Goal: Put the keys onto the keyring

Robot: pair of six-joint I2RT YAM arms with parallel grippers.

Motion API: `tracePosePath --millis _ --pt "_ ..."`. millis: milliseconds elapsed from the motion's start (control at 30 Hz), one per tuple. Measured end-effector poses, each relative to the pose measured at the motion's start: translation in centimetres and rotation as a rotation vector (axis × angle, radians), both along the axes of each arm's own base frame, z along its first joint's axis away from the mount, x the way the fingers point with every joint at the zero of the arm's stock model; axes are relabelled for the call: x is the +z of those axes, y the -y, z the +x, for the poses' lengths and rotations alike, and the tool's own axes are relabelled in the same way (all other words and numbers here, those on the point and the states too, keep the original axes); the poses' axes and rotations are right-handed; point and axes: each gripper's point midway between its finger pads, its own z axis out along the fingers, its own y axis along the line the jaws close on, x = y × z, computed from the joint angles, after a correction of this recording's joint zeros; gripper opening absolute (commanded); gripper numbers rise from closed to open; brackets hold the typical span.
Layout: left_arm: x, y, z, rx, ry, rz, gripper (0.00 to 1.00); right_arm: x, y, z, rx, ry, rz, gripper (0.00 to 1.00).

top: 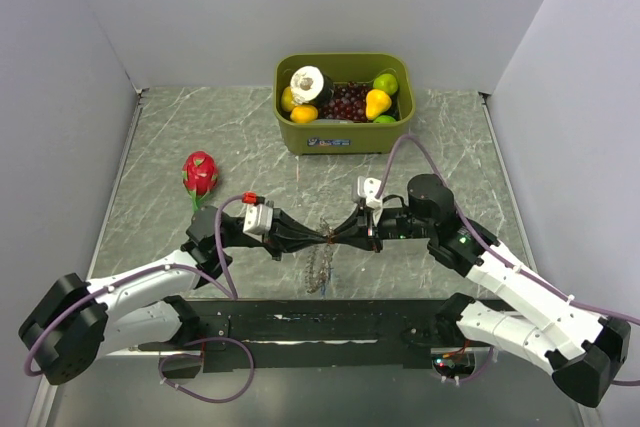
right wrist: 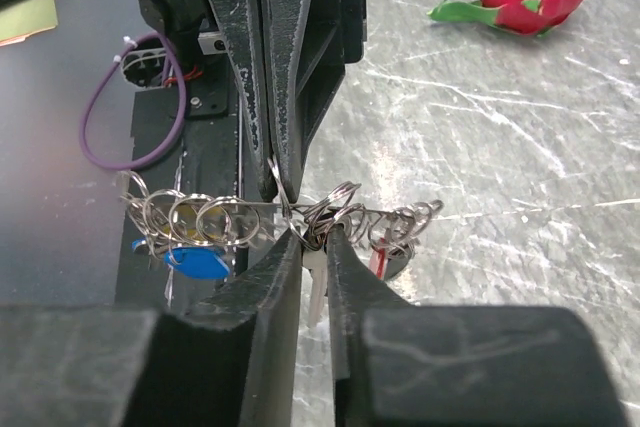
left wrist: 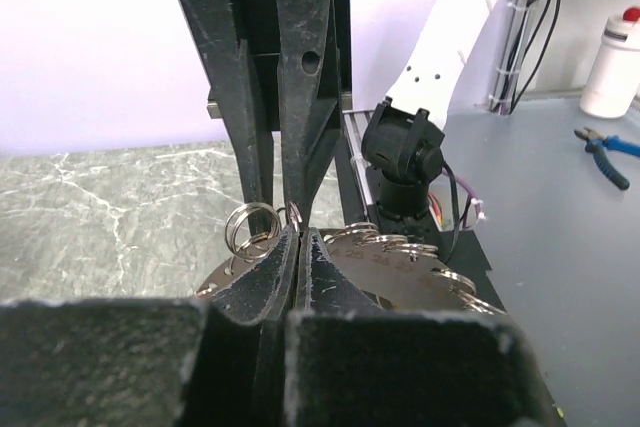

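1 green bin sat well beyond left gripper, label unreadable | that gripper clenched 1 keyring | right gripper faced it tip-to-tip, jaws barely parted, grip unclear | 3 keys hung beneath: blue, white, red

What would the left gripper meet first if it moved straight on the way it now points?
The right gripper: its fingers face the left gripper tip to tip, with only the keyring between. Contact would probably come almost at once.
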Motion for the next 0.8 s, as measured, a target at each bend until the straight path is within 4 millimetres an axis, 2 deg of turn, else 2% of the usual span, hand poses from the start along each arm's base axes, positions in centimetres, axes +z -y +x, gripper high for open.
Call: tracePosePath --millis 167,400,600,800 --pt "0.2 -0.1 -0.03 -0.002 -0.011 -0.019 0.01 0.17 -0.04 0.0 0.006 0.004 0.007 0.11" --pt "-0.16 -0.23 -0.08 -0.005 -0.033 -0.029 0.01 -0.42 -0.29 -0.02 0.028 -0.01 -0.005 0.1" --pt "-0.41 -0.28 0.08 0.003 -0.06 -0.036 0.01 -0.66 -0.38 0.01 0.033 -0.019 -0.01 0.19" --pt "-0.54 -0.37 0.39 0.017 -0.086 -0.045 0.01 -0.7 -0.36 0.02 0.031 -0.022 -0.011 0.37"
